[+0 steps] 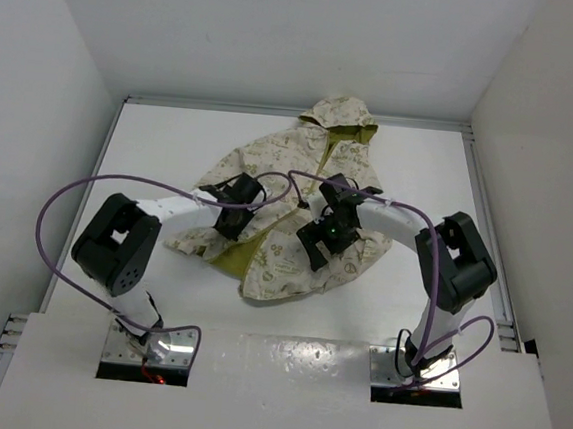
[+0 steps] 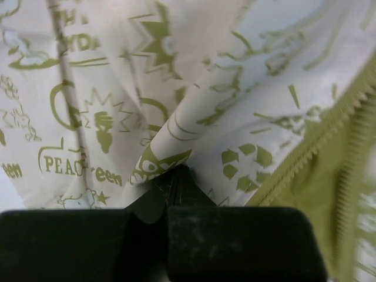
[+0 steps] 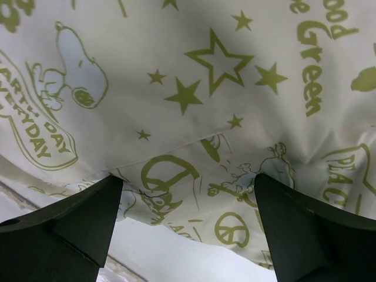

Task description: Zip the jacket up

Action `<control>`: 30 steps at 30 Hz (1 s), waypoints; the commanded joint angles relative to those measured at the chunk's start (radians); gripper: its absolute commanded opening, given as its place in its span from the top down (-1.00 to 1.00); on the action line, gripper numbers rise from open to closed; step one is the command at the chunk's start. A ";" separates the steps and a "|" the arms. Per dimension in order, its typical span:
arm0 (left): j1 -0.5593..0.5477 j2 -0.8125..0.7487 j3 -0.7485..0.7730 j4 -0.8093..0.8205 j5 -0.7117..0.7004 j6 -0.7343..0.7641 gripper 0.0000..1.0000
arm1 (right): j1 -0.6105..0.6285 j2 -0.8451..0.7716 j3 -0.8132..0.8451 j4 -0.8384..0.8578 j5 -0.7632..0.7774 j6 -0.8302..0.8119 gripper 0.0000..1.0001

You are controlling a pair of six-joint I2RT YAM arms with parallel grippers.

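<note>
- Left gripper (image 2: 176, 176) has its two black fingers pressed together on a raised fold of the jacket (image 2: 264, 70), pinching the cream cloth just left of the open front edge. The right gripper (image 3: 188, 182) has its fingers spread wide, low against the other front panel near its bottom hem, with nothing clamped between them.
- From where I stand, the white table (image 1: 152, 143) fills the floor of a white-walled booth, and the jacket lies flat around its middle, hood pointing to the far side.
- Both arms reach in from the near edge and meet over the jacket's lower half, the left one on the left panel and the right one on the right panel.
- Purple cables (image 1: 56, 214) loop out from each arm.
- The hood (image 1: 340, 114) lies open, showing its green inside.
- A wedge of green lining (image 1: 230, 258) shows where the front gapes at the bottom, so the jacket is not zipped there.
- The zipper strip (image 2: 305, 147) runs slanting along the edge of the left panel, its teeth visible, to the right of the pinched fold.
- Green doodles cover the cloth: stars, a peace sign (image 3: 161, 173) and a cartoon dog (image 3: 73, 70).
</note>
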 commanded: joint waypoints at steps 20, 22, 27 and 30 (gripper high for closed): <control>0.288 -0.251 0.090 -0.084 0.844 0.249 -0.25 | -0.052 -0.060 -0.035 -0.002 -0.029 0.089 -0.83; 0.272 -0.251 0.100 -0.144 0.954 0.223 -0.25 | -0.053 -0.080 -0.042 0.009 -0.043 0.095 -0.83; 0.187 -0.180 0.121 -0.252 1.146 0.189 -0.25 | -0.067 -0.103 -0.038 0.003 -0.050 0.106 -0.83; 0.156 -0.135 0.080 -0.264 1.165 0.174 -0.22 | -0.091 -0.103 -0.030 -0.014 -0.075 0.119 -0.81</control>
